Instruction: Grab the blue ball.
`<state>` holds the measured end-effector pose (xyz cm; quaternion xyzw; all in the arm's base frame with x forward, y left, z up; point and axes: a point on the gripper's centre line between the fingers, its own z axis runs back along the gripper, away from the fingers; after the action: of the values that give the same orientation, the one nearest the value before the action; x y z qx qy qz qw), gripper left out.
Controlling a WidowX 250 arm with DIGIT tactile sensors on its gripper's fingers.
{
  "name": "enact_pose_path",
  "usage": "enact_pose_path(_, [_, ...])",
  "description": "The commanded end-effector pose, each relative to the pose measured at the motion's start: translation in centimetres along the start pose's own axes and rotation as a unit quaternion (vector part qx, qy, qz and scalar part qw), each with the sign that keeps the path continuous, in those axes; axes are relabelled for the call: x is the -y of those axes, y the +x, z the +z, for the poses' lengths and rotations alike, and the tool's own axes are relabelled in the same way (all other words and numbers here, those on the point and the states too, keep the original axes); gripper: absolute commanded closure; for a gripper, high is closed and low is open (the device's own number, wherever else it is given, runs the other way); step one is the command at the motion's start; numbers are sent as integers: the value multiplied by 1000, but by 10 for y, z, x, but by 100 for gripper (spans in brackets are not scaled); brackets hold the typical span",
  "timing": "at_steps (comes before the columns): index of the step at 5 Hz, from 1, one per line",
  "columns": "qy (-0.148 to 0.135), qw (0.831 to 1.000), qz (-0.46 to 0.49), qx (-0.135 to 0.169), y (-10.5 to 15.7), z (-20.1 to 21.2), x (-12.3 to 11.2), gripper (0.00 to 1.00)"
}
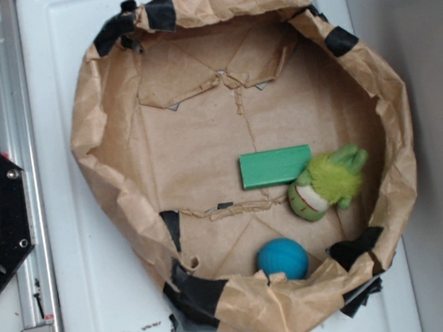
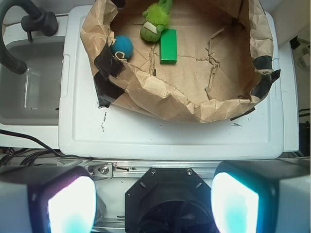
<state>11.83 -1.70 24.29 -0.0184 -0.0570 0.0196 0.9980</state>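
Inside paper basin [image 1: 99, 148], blue ball [image 1: 282, 258], green block [image 1: 274, 166], plush toy [image 1: 326, 184]; fingers [image 2: 153, 201] seemingly apart, empty

The ball [image 1: 282, 258] is teal-blue. The block [image 1: 274, 166] is plain bright green, the plush [image 1: 327, 183] yellow-green with a white-and-red face. The paper wall [image 1: 98, 140] is tan, patched with black tape [image 1: 194, 293]. The table [image 1: 79, 254] is white.

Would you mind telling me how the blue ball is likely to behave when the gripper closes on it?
The blue ball is round, so it will probably roll if nudged off-centre. Its matte surface suggests decent grip rather than slipping. It sits close against the crumpled paper wall, which may crowd one finger.
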Motion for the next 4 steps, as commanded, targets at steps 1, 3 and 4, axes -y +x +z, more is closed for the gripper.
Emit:
enact_pose_path(1, [0, 1000, 0, 0, 0, 0, 0, 0])
enact_pose_path(3, [-6, 981, 196, 3, 75, -55, -32, 0])
enact_pose_path(4, [-2, 951, 308, 13, 111, -92, -37, 0])
